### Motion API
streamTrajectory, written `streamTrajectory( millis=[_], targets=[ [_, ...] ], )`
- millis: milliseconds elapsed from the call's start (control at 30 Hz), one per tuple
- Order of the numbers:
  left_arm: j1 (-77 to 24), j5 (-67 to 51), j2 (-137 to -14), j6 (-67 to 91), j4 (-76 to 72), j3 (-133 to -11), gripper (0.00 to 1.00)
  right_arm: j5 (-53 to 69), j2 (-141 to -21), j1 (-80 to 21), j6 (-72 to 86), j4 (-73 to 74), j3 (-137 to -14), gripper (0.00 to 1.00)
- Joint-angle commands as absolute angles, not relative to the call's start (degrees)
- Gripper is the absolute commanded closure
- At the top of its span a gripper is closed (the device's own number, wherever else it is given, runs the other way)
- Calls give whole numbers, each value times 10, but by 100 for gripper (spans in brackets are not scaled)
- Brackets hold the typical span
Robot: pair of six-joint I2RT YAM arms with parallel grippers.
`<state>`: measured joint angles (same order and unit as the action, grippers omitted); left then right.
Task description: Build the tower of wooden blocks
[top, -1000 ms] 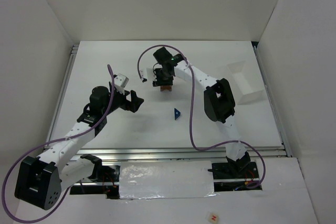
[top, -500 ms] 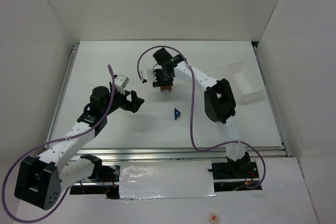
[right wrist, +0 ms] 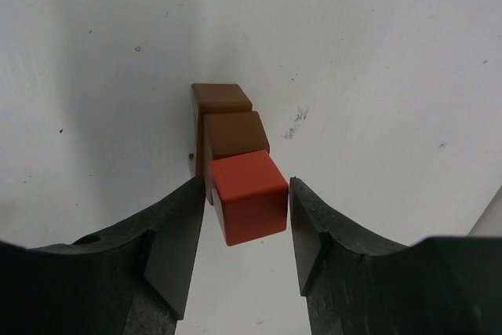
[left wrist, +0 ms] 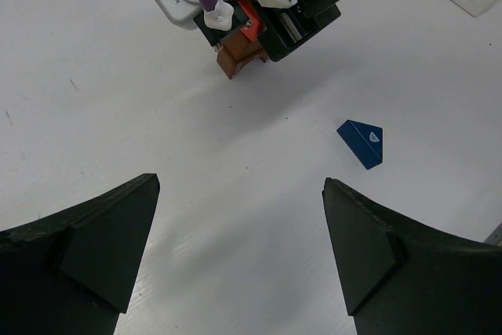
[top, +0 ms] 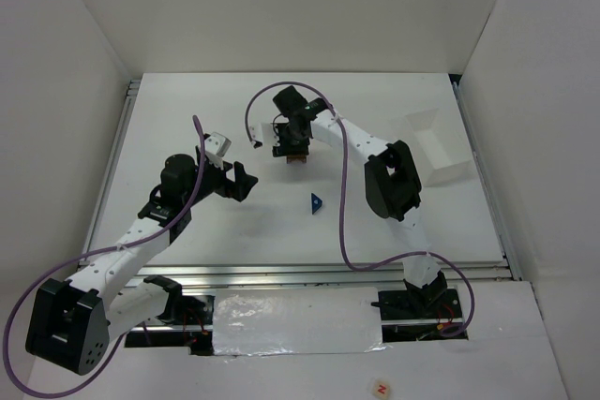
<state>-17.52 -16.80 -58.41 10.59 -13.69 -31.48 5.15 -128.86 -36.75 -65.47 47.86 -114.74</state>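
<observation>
Wood block tower point(right wrist: 232, 132) stands mid-width about halfway to the bench's point(top: 187, 119) far edge; right claw point(right wrist: 246, 187) brackets its red cube point(right wrist: 249, 208), contact indeterminate, left claw point(left wrist: 241, 184) wide open and empty; advise spreading jaws evenly, then rising straight, to avoid toppling

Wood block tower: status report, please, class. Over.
Left end effector open, empty. Right end effector astride red wooden cube atop brown rectangular wooden blocks; grip unclear. Blue triangular wooden wedge apart on table, not in the way.
</observation>
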Motion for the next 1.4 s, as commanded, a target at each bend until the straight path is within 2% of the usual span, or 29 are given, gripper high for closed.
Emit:
streamTrajectory(
  millis=[0, 267, 300, 333, 367, 400, 533, 767, 1000, 1100, 1167, 1333, 1367],
  targets=[
    [-178, -176, -582, 98, -156, -320, 1, 54, -1260, -374, -644, 467, -1146, 45],
    [-178, -178, -581, 98, -156, -319, 1, 60, -1249, -373, -634, 447, -1139, 40],
    [-179, -178, -581, 98, -156, -318, 1, 68, -1246, -374, -634, 445, -1138, 36],
    [-178, -177, -581, 99, -157, -319, 1, 71, -1242, -373, -635, 442, -1132, 28],
    [-178, -176, -580, 98, -157, -318, 1, 75, -1232, -374, -635, 437, -1127, 12],
    [-178, -175, -578, 100, -159, -317, 1, 81, -1226, -374, -635, 421, -1120, 1],
    [-179, -176, -580, 99, -161, -316, 1, 82, -1174, -374, -642, 365, -1047, 0],
    [-183, -173, -578, 99, -160, -317, 1, 97, -1121, -372, -634, 374, -1019, 0],
    [-185, -176, -571, 93, -134, -330, 1, 106, -1018, -345, -542, 267, -929, 0],
    [-188, -190, -566, 89, -118, -339, 1, 81, -958, -331, -463, 187, -873, 0],
    [-194, -202, -570, 89, -113, -342, 1, 34, -908, -315, -366, 93, -833, 0],
    [-258, -174, -581, 108, -88, -379, 1, -40, -779, -273, -75, -30, -680, 0],
    [-271, -163, -621, 110, -68, -388, 1, -64, -762, -270, -29, -40, -643, 0]
  ],
)
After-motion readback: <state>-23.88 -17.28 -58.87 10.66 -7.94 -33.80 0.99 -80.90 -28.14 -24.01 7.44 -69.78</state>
